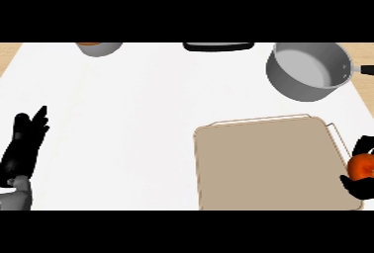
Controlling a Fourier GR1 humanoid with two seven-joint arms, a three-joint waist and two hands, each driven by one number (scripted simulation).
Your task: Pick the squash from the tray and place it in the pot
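Note:
An orange squash (361,166) shows at the far right edge, just off the right side of the tan tray (266,163). My right hand (356,186) is curled round it, black fingers above and below the squash. The grey pot (310,70) stands at the back right, tilted in view, with a black handle toward the right edge; its inside is bare. My left hand (24,143) rests open at the left edge, fingers pointing up, far from the tray. The tray's top holds nothing.
A grey bowl (99,47) with something orange in it sits at the back left. A black flat object (217,46) lies at the back centre. White counter stretches between my left hand and the tray.

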